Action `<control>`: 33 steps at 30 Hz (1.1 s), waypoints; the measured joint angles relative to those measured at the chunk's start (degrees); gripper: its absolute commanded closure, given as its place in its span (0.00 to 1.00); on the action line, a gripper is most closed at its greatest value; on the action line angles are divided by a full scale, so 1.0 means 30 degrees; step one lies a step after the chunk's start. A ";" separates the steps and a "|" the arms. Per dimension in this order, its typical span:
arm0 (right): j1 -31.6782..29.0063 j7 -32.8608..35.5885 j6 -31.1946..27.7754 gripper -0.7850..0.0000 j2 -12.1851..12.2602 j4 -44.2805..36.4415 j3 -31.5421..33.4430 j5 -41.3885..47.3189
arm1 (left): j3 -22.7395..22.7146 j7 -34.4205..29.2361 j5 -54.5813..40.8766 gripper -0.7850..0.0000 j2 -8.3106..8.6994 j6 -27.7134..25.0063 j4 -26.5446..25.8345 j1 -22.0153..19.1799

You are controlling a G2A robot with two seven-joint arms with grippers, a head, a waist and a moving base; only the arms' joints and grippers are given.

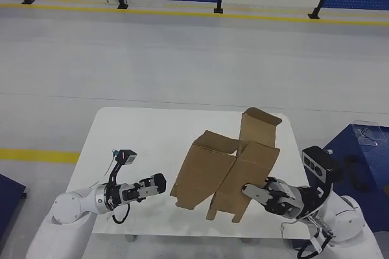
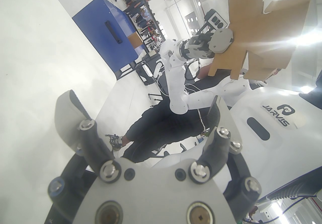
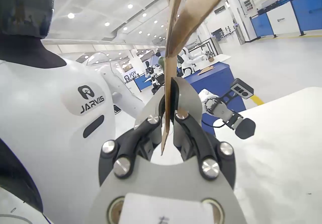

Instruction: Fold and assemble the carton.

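Note:
A flat brown carton [image 1: 227, 169] with its flaps spread is held up in the air above the white table [image 1: 136, 139]. My right gripper [image 1: 251, 190] is shut on one edge of the carton [image 3: 168, 99], the cardboard pinched between its two fingers [image 3: 187, 99]. In the left wrist view the carton [image 2: 261, 33] hangs with my right gripper [image 2: 222, 42] clamped on its edge. My left gripper [image 1: 161, 183] stands open, apart from the carton, well above the table's front left. Nothing lies between its fingers [image 2: 73, 106].
A blue cabinet [image 1: 369, 158] stands right of the table, with a clear plastic piece [image 1: 368, 131] on it. Another blue cabinet [image 1: 0, 194] is at the left edge. A yellow floor line [image 1: 32, 155] runs past the table's left side.

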 measured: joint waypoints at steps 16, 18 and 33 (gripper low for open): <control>0.1676 -0.8651 -0.3716 1.00 -0.0830 -0.0628 0.3732 -1.0559 | 0.0000 0.0000 0.0000 0.00 0.0000 0.0000 0.0000 0.0000; 0.2105 -1.2007 -0.3534 1.00 -0.1223 -0.1135 0.4356 -1.4650 | 0.0000 0.0000 0.0000 0.00 0.0000 0.0000 0.0000 0.0000; 0.1738 -3.9227 0.8171 1.00 -0.1559 -0.1994 0.2240 -4.8667 | 0.0000 0.0000 0.0000 0.00 0.0000 0.0000 0.0000 0.0000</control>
